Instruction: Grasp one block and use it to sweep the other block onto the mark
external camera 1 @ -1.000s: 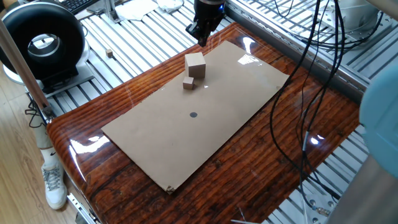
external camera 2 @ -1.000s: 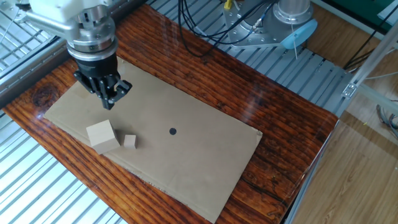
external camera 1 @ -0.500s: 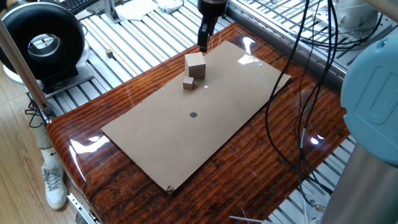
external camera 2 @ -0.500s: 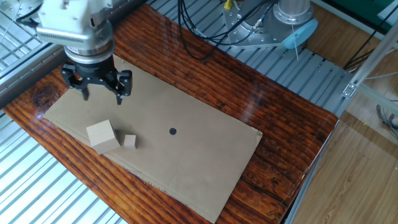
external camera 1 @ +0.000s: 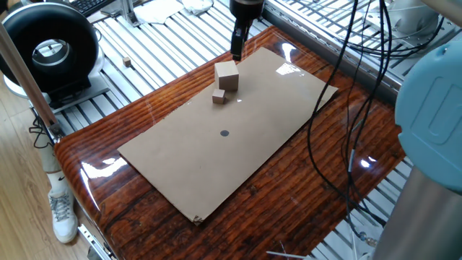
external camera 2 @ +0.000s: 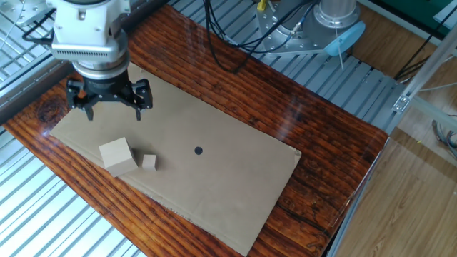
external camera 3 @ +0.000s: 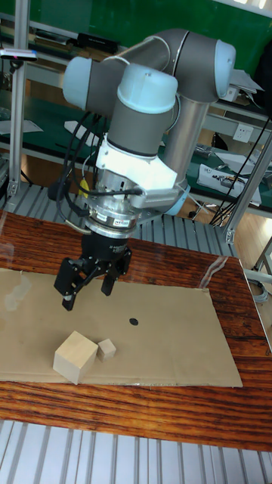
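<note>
The pale larger block rests on the cardboard sheet, and the small brown block sits just beside it on the side toward the mark. My gripper hovers open above the sheet, behind the larger block, holding nothing. The tall fixed view shows the gripper up and apart from the larger block, the small block and the mark. In one fixed view the gripper is seen edge-on beyond the larger block, small block and mark.
The cardboard lies on a glossy wooden table ringed by slatted metal rails. A black round device stands off the table's left corner. Cables hang over the right side. The arm's base is at the back.
Over the last second the gripper turned about its vertical axis, now showing its fingers spread wide, and drifted slightly away from the mark. Both blocks have stayed put.
</note>
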{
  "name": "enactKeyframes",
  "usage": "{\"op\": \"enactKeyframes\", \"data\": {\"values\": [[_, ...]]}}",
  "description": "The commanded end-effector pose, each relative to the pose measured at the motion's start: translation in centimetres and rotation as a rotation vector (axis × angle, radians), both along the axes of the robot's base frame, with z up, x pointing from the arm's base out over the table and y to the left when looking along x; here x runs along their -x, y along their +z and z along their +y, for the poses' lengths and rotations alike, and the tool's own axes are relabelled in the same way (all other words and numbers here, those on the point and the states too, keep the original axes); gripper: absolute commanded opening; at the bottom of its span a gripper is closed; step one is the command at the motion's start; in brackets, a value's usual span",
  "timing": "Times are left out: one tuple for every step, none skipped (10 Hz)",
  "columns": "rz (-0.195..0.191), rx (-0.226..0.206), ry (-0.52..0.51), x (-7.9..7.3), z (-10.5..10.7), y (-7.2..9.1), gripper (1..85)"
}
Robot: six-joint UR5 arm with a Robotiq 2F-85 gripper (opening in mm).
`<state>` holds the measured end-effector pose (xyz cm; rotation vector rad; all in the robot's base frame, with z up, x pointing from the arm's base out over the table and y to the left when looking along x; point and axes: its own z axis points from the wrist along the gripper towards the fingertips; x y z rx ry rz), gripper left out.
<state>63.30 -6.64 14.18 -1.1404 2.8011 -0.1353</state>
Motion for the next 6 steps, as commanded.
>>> {"op": "enactKeyframes", "data": {"values": [[-0.022,-0.04,0.026,-1.2,1.3,-1.6,85.0],[-0.035,-0.051,0.026,-1.6,1.5,-1.2,85.0],[-0.056,-0.06,0.04,-2.3,1.7,-0.4,85.0],[-0.058,-0.016,0.061,-2.4,0.7,-0.4,85.0],[-0.046,0.016,0.07,-2.1,-0.1,-0.4,85.0],[-0.031,0.011,0.056,-1.7,0.0,-0.5,85.0]]}}
